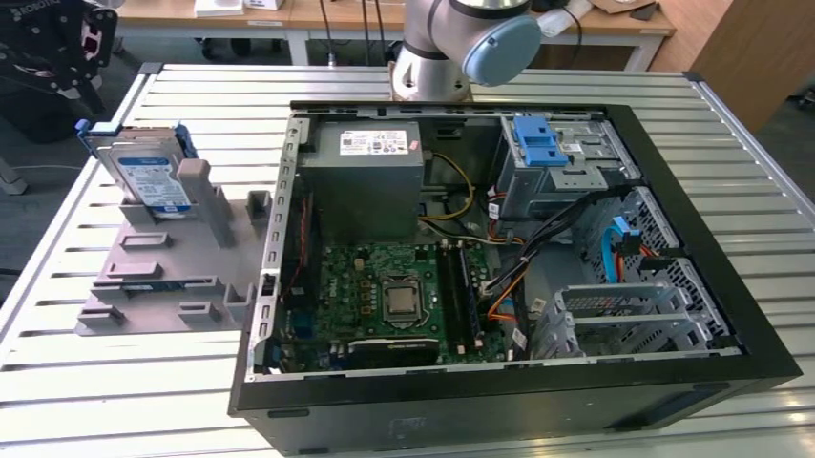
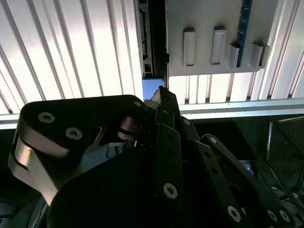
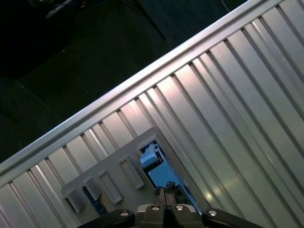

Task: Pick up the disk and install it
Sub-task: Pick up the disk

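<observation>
In the exterior view my black claw [image 1: 76,86] hangs over the far corner of the slatted aluminium tabletop [image 1: 128,382]. The flat silver hard drive with a white-and-blue label and blue plastic bracket [image 1: 147,176] stands on edge just beneath and beside it, slotted in the grey plastic holder block [image 1: 166,258]. The open black computer case [image 1: 510,410] lies well apart from my claw, towards the exterior view's right, and holds a grey metal drive cage with a blue latch [image 1: 560,153].

In the second wrist view my claw [image 2: 161,92] is clenched, its tips pressed together on nothing. The hard drive's blue bracket [image 2: 153,88] sits right at the tips and the holder block [image 2: 213,52] just past them.

In the first wrist view my claw [image 3: 166,192] looks closed and empty. The hard drive's blue end [image 3: 154,164] is directly ahead of the tips, next to the holder block [image 3: 109,175].
</observation>
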`<state>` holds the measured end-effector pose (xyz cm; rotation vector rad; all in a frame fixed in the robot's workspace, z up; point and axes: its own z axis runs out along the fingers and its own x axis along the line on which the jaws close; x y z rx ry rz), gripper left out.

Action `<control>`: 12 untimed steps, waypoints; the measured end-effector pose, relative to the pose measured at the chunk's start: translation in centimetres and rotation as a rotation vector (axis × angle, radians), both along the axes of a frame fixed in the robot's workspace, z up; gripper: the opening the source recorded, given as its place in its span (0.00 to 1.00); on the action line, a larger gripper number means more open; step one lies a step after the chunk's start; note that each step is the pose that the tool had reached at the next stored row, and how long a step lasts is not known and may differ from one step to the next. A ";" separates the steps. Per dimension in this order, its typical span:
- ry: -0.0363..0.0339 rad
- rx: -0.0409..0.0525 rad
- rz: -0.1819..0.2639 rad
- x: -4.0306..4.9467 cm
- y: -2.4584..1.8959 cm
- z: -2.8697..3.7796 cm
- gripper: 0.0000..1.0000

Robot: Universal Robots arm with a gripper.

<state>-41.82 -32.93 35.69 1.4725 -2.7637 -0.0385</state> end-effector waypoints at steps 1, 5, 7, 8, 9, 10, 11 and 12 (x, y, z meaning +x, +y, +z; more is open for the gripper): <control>-0.0006 0.0000 0.013 0.00 0.00 -0.01 0.11; -0.0015 0.0001 0.082 0.00 0.00 -0.06 0.11; -0.0015 0.0001 0.119 0.00 0.00 -0.09 0.11; -0.0015 0.0002 0.137 0.00 0.00 -0.11 0.11; -0.0015 0.0001 0.155 0.00 0.00 -0.12 0.11; -0.0015 0.0002 0.173 0.00 0.00 -0.13 0.11; -0.0015 0.0002 0.192 0.00 0.00 -0.15 0.11; -0.0015 0.0002 0.210 0.00 0.00 -0.16 0.11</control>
